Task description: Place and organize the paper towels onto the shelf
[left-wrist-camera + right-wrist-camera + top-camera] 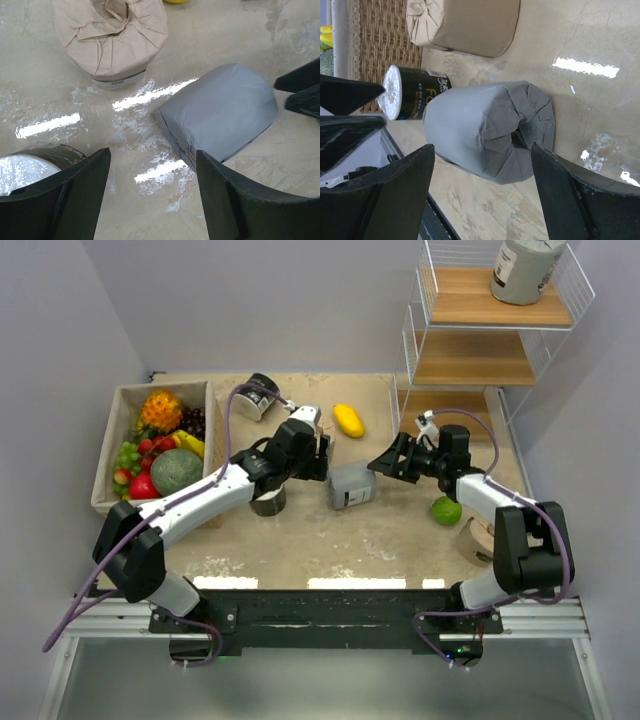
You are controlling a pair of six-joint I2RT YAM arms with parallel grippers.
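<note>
A grey paper towel roll (352,485) lies on its side mid-table between my two grippers. My left gripper (323,456) is open and empty just left of it; the roll (220,112) lies ahead of the right finger (235,205). My right gripper (381,462) is open and empty, the roll's gathered end (490,132) just ahead of its jaws. A tan roll (110,37) and a black roll (268,502) stand near the left gripper. Another black roll (258,397) lies at the back. A tan roll (480,537) sits by the right arm. A grey roll (527,268) stands on the shelf's (470,360) top board.
A woven box of fruit (112,455) stands at the left. A yellow fruit (348,420) lies behind the grey roll and a green fruit (446,510) beside the right forearm. The shelf's middle board shows nothing on it.
</note>
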